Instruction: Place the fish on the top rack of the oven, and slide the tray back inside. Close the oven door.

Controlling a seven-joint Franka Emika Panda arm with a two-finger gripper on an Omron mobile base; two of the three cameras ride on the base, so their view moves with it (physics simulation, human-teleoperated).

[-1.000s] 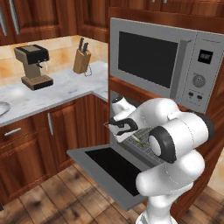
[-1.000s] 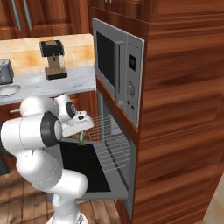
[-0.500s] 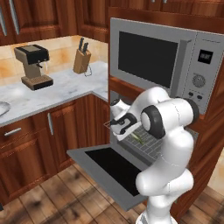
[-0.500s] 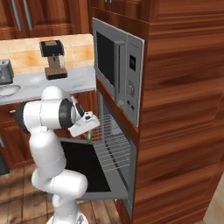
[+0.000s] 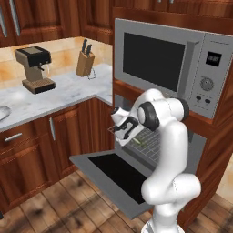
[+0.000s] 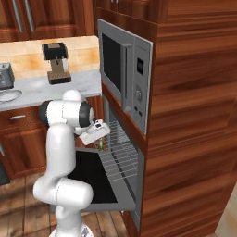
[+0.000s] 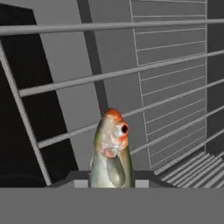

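My gripper (image 5: 133, 135) is shut on the fish (image 7: 111, 153), a small greenish-grey fish with an orange head, which hangs head-down from the fingers. It hovers just above the front part of the top rack (image 5: 151, 144), a silver wire grid pulled out of the oven (image 5: 196, 152). In the hand view the rack's wires (image 7: 109, 74) run close below the fish. The oven door (image 5: 81, 160) lies dropped open and flat, black glass up, beneath the rack. From the right, the gripper (image 6: 99, 140) and fish (image 6: 99, 146) sit at the rack's (image 6: 119, 156) outer edge, over the door (image 6: 92, 178).
A grey microwave (image 5: 159, 63) sits directly above the oven. On the marble counter (image 5: 68, 93) to the left stand a coffee machine (image 5: 34, 68) and a knife block (image 5: 85, 61), with a plate (image 5: 2, 111) at the far left. Wooden cabinets flank the oven.
The arm has straightened up and swung in toward the oven, carrying the fish from over the door's edge to just above the pulled-out rack. The grip stays shut.
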